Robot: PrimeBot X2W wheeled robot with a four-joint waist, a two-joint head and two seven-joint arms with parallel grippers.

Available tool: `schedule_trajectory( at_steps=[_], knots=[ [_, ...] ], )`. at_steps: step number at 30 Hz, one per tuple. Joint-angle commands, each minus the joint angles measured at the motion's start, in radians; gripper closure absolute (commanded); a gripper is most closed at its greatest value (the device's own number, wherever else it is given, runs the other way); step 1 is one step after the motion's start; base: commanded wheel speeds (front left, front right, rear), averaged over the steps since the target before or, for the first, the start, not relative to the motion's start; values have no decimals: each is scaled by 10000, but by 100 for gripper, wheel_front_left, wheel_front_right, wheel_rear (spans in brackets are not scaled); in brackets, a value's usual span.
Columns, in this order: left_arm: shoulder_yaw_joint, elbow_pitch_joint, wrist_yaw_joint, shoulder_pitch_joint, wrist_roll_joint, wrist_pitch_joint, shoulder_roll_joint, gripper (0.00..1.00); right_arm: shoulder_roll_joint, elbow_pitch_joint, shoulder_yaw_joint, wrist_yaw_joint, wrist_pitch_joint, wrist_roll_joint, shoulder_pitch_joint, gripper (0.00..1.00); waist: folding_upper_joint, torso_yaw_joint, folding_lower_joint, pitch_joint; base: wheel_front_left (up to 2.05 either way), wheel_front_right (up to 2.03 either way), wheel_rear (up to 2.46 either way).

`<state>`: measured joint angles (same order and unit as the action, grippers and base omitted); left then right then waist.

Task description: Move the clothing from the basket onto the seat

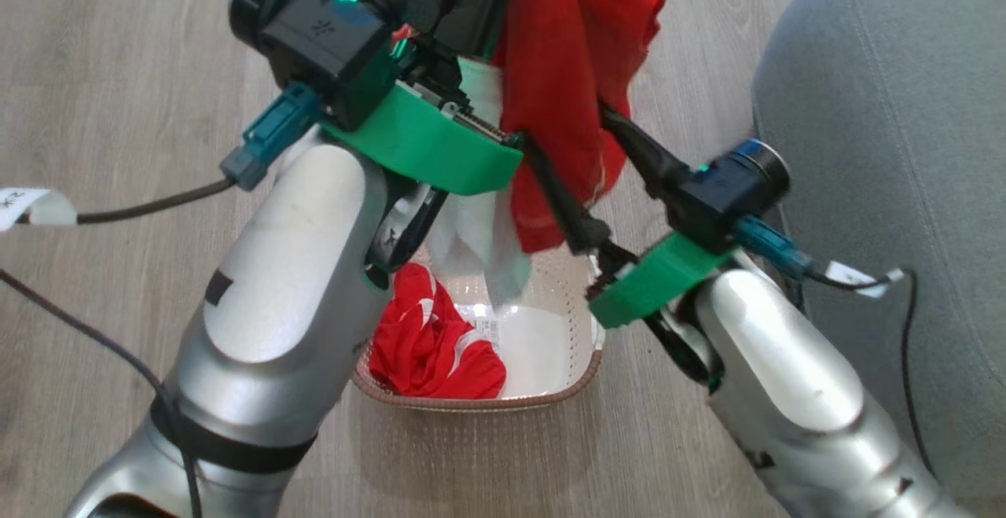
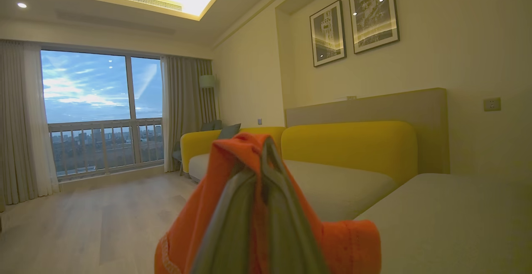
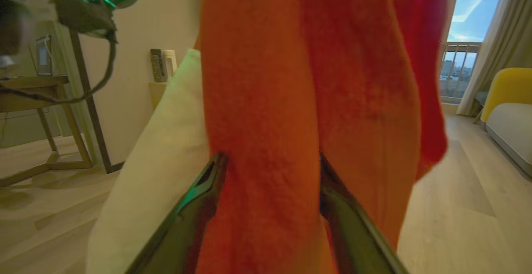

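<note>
1. Above basket (image 1: pixel 471 404), garment (image 1: pixel 566 70) is pinched in left gripper (image 2: pixel 262 149), jaws clamped tight on a fold; red and white tails are hung down over the basket
2. Right gripper (image 3: pixel 270 159) is spread fully wide; hanging red cloth is straddled between its fingers (image 3: pixel 199 199), nothing is gripped by it
3. Second garment (image 1: pixel 432 345) is seen bunched on basket floor; seat (image 1: pixel 880 148) is sited to the right, not touched by held cloth
4. Risk: cloth could be snagged or dragged out of the left pinch if right arm is swung away while straddling
5. Risk: basket could be tugged or tipped if the low white tail is caught on its rim during the carry to seat
</note>
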<state>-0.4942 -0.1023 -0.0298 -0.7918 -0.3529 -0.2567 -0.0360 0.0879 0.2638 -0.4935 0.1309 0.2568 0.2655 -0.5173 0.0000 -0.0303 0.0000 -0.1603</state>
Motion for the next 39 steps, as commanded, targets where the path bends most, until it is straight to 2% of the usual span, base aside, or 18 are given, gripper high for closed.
schedule_trajectory(
  at_steps=[1,9,14,15,16,21,27,28,30,39],
  knots=[
    [190,408,93,-230,-88,-51,-143,100,-314,-204,-389,-2,49,116,-684,0,0,61,0,17,0,0,0],
    [-236,430,182,-186,-252,-51,-143,100,-372,260,-807,-2,49,296,-1058,0,0,246,0,76,0,0,0],
    [-546,413,200,-121,-376,-51,-143,100,-374,1229,-970,-2,49,662,-1248,0,0,312,0,171,0,0,0],
    [-612,409,200,-104,-419,-51,-143,100,-374,1402,-1020,-2,49,805,-1317,28,0,325,0,190,0,0,0],
    [-670,403,210,-92,-454,-51,-143,100,-375,1579,-1106,-2,49,885,-1393,100,0,339,0,206,0,0,0],
    [-800,333,252,-59,-525,-51,-143,100,-375,1746,-978,-2,49,1162,-1597,100,0,369,0,197,0,0,0],
    [-650,-82,181,93,-521,-51,-143,100,-376,1242,-393,-2,49,855,-1329,100,0,189,0,108,0,0,0],
    [-604,-158,144,143,-524,-51,-143,73,-376,1161,-258,-2,49,782,-1272,100,0,159,0,96,0,0,0],
    [-492,-303,18,258,-520,-51,-143,0,-376,946,60,-2,49,641,-1120,100,0,76,0,82,0,0,0],
    [-90,-1048,-502,870,9,-51,-148,0,-376,-121,1656,-2,49,-41,-467,100,0,-447,0,84,0,0,0]
  ],
)
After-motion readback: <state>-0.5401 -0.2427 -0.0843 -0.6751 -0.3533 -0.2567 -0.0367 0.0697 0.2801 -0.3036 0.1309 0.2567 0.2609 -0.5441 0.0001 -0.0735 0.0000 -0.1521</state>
